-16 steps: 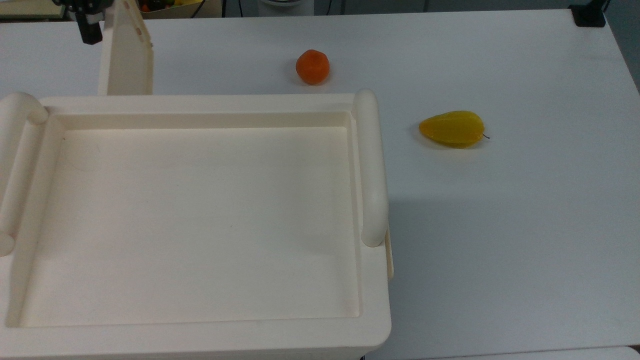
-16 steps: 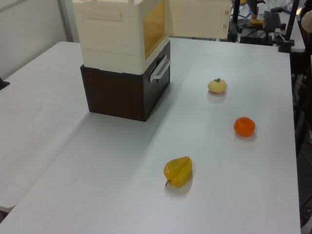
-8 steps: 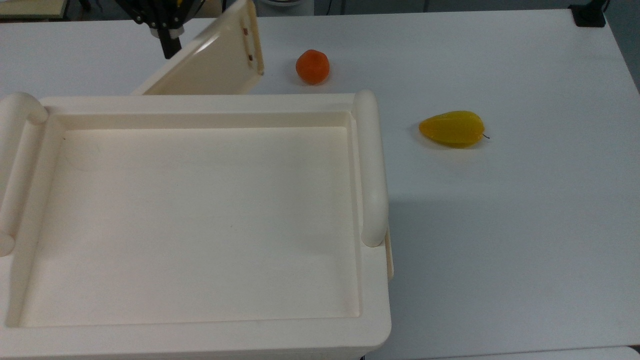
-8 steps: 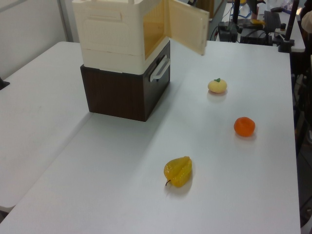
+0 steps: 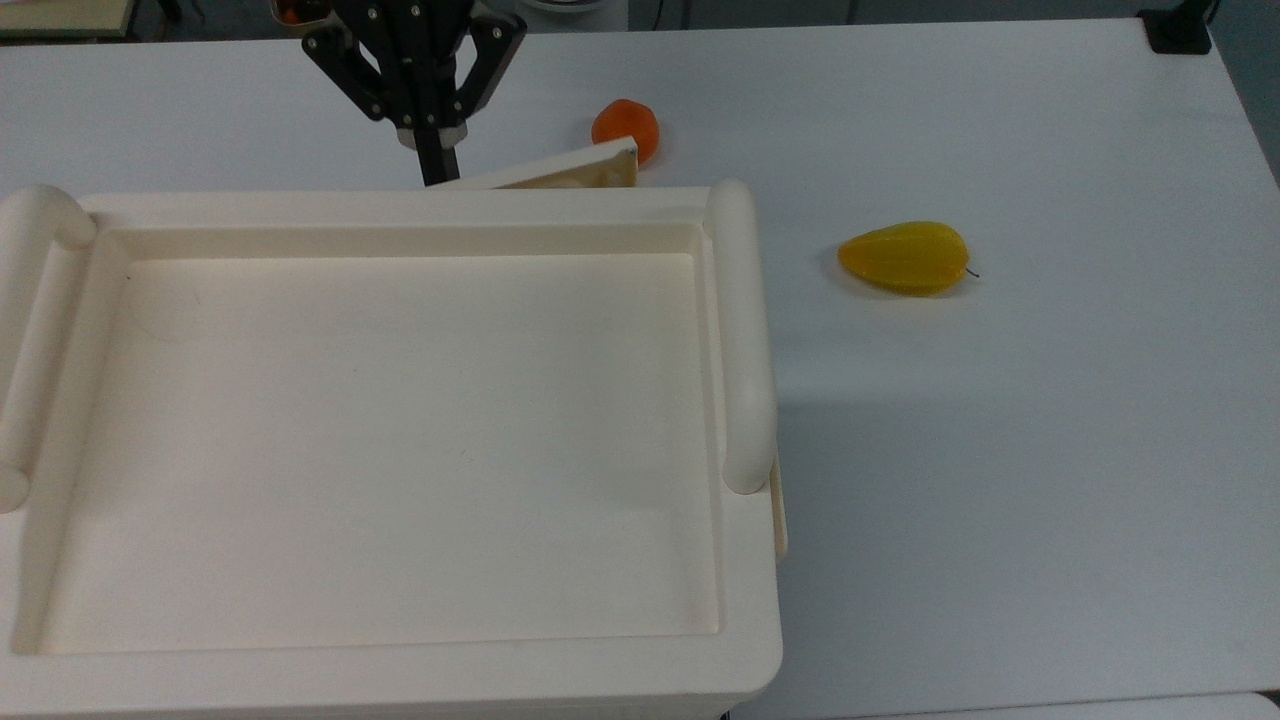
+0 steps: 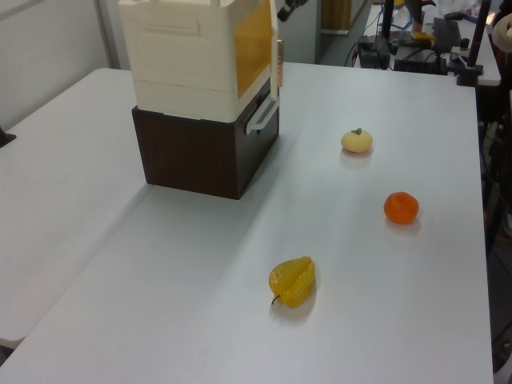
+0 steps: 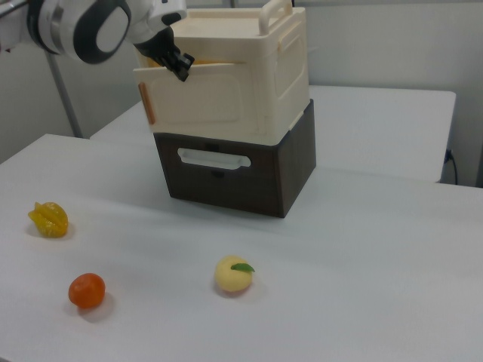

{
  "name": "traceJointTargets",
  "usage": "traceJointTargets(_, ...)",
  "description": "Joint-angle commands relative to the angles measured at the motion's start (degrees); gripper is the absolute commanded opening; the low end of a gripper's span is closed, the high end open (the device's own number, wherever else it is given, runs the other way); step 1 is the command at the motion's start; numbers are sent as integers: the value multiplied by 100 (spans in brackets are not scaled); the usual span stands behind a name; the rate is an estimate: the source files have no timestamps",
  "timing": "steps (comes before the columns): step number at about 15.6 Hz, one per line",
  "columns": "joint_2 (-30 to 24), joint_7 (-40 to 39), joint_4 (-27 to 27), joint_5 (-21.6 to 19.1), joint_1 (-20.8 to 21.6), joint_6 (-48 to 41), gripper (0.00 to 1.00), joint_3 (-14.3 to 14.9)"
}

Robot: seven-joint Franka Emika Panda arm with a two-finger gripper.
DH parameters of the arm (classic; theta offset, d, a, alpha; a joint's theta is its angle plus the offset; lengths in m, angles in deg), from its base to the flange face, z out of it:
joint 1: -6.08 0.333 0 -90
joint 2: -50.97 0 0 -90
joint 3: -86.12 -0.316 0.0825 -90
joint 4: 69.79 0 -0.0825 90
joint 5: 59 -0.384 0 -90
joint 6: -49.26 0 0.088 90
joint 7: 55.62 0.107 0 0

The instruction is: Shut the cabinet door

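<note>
The cabinet [image 5: 400,620] is a cream-white unit with a recessed tray top, also seen in the left view [image 6: 180,68] and the right view [image 7: 283,68]. Its cabinet door [image 5: 560,167] is a thin cream panel, a small angle away from the front, with a narrow gap left at its free end. The left view has the door [image 6: 278,60] edge-on, and the right view has it [image 7: 204,102] almost flush. My gripper [image 5: 438,170] is shut, its black tip against the door's outer face near the top edge [image 7: 181,69].
The cabinet stands on a dark brown drawer unit [image 7: 234,177] with a white handle. On the white table [image 5: 1050,450] lie an orange [image 5: 632,120] just behind the door's free end, a yellow starfruit [image 5: 905,258] and a peach [image 7: 232,274].
The door has swung from wide open to nearly flush against the cabinet. My gripper has moved to the top view's right, staying behind the door.
</note>
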Motion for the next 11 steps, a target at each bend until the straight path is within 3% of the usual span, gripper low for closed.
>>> traceJointTargets(1,221,127,-72,-94,63,785,0,35)
traceJointTargets(11,389,127,-72,-59,72,1287,0,27)
